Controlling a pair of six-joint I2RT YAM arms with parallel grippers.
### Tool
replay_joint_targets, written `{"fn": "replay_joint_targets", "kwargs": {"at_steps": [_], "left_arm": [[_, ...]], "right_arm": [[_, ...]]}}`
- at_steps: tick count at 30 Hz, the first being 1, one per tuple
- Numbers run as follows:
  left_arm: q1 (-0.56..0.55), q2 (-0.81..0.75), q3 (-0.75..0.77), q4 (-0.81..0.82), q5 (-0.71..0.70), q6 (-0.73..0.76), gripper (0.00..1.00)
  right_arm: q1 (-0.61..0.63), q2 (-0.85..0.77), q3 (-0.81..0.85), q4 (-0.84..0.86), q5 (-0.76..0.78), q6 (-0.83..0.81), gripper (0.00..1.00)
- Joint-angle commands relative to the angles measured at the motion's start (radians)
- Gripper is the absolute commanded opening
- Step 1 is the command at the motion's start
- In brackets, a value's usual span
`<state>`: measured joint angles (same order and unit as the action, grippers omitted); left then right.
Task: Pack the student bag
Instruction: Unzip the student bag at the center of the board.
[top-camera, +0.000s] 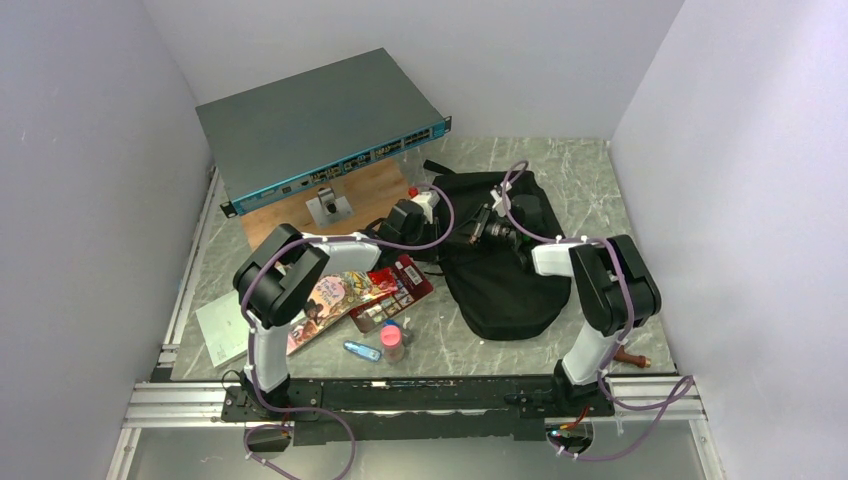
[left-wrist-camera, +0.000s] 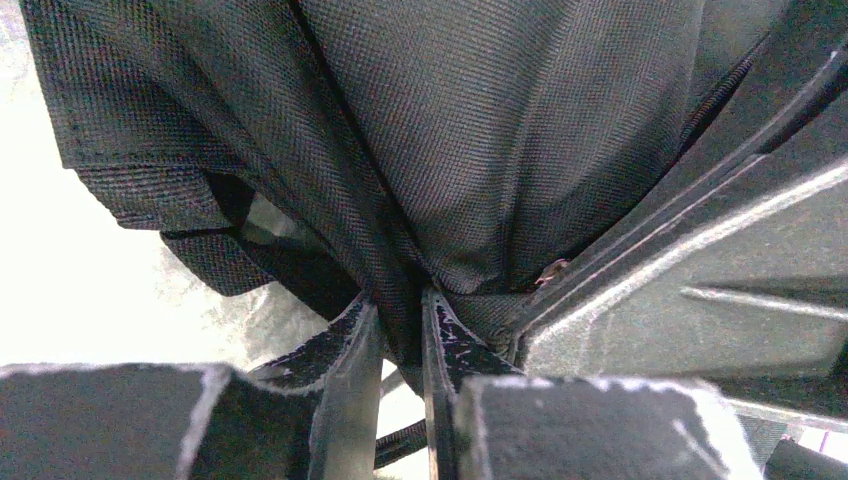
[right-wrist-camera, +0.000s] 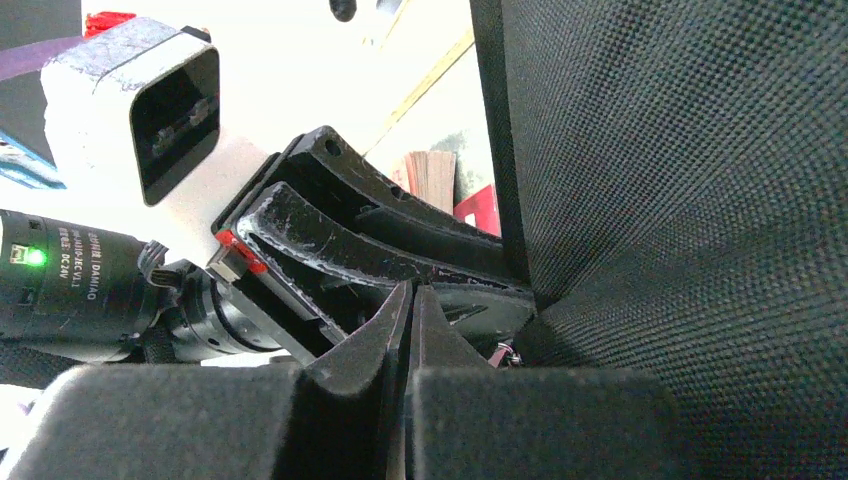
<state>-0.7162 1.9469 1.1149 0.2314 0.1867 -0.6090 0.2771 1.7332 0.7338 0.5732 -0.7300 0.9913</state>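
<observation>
The student bag (top-camera: 505, 290), a black fabric backpack, lies at the table's centre right. My left gripper (top-camera: 443, 232) reaches its left edge and is slightly open, with a fold of the bag's fabric (left-wrist-camera: 480, 130) between its fingertips (left-wrist-camera: 400, 320). My right gripper (top-camera: 470, 235) meets it from the right at the same edge. In the right wrist view my right gripper (right-wrist-camera: 412, 300) is shut, with nothing showing between its tips. The bag's wall (right-wrist-camera: 680, 200) stands to its right and the left gripper's fingers (right-wrist-camera: 340, 240) lie just beyond. A small pinkish metal piece (right-wrist-camera: 503, 352) sits beside the tips.
A flat grey network switch (top-camera: 320, 125) rests on a wooden board (top-camera: 370, 190) at the back left. A picture book (top-camera: 330, 300), a red packet (top-camera: 405, 280), a pink-capped bottle (top-camera: 392, 340), a blue item (top-camera: 360, 350) and a pale notepad (top-camera: 222, 325) lie front left. A brown object (top-camera: 632, 357) lies front right.
</observation>
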Motion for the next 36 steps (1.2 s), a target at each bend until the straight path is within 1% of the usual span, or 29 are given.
{"fn": "replay_joint_targets", "kwargs": {"at_steps": [1, 3, 5, 6, 7, 8, 10, 13, 17, 21, 24, 27, 28, 30, 33, 36], "left_arm": [[-0.004, -0.021, 0.032, 0.032, 0.037, 0.029, 0.23], [-0.001, -0.036, 0.032, -0.003, 0.03, 0.038, 0.29], [0.007, -0.06, 0.028, -0.033, 0.026, 0.052, 0.38], [0.011, -0.073, 0.024, -0.047, 0.028, 0.058, 0.42], [0.016, -0.089, 0.018, -0.06, 0.028, 0.062, 0.47], [0.019, -0.106, 0.01, -0.069, 0.031, 0.066, 0.51], [0.025, -0.145, -0.005, -0.087, 0.037, 0.075, 0.59], [0.027, -0.218, -0.023, -0.117, 0.057, 0.093, 0.69], [0.034, -0.302, -0.032, -0.189, 0.102, 0.132, 0.79], [0.037, -0.419, -0.096, -0.22, 0.132, 0.133, 0.85], [0.037, -0.518, -0.178, -0.206, 0.16, 0.117, 0.88], [0.038, -0.579, -0.215, -0.243, 0.171, 0.109, 0.88], [0.038, -0.596, -0.222, -0.271, 0.172, 0.107, 0.88], [0.039, -0.638, -0.259, -0.277, 0.177, 0.092, 0.88], [0.038, -0.727, -0.362, -0.182, 0.207, 0.028, 0.89], [0.038, -0.776, -0.422, -0.153, 0.229, -0.009, 0.89]], "right_arm": [[-0.012, 0.005, 0.025, 0.064, -0.054, 0.007, 0.03], [-0.042, -0.009, 0.056, -0.005, -0.067, -0.043, 0.12], [-0.069, -0.042, 0.094, -0.13, -0.056, -0.126, 0.21], [-0.079, -0.063, 0.114, -0.224, -0.044, -0.196, 0.29], [-0.088, -0.079, 0.131, -0.293, -0.03, -0.25, 0.32], [-0.096, -0.101, 0.146, -0.357, -0.006, -0.298, 0.37], [-0.106, -0.149, 0.164, -0.483, 0.058, -0.396, 0.44], [-0.105, -0.242, 0.168, -0.624, 0.21, -0.508, 0.53], [-0.104, -0.309, 0.144, -0.707, 0.322, -0.577, 0.57], [-0.104, -0.32, 0.188, -0.802, 0.432, -0.621, 0.58], [-0.104, -0.313, 0.221, -0.805, 0.488, -0.617, 0.58], [-0.103, -0.267, 0.25, -0.828, 0.513, -0.579, 0.5], [-0.102, -0.257, 0.24, -0.821, 0.512, -0.552, 0.46], [-0.099, -0.273, 0.168, -0.751, 0.5, -0.519, 0.42], [-0.098, -0.315, 0.061, -0.654, 0.52, -0.48, 0.33], [-0.1, -0.306, -0.004, -0.58, 0.582, -0.468, 0.29]]}}
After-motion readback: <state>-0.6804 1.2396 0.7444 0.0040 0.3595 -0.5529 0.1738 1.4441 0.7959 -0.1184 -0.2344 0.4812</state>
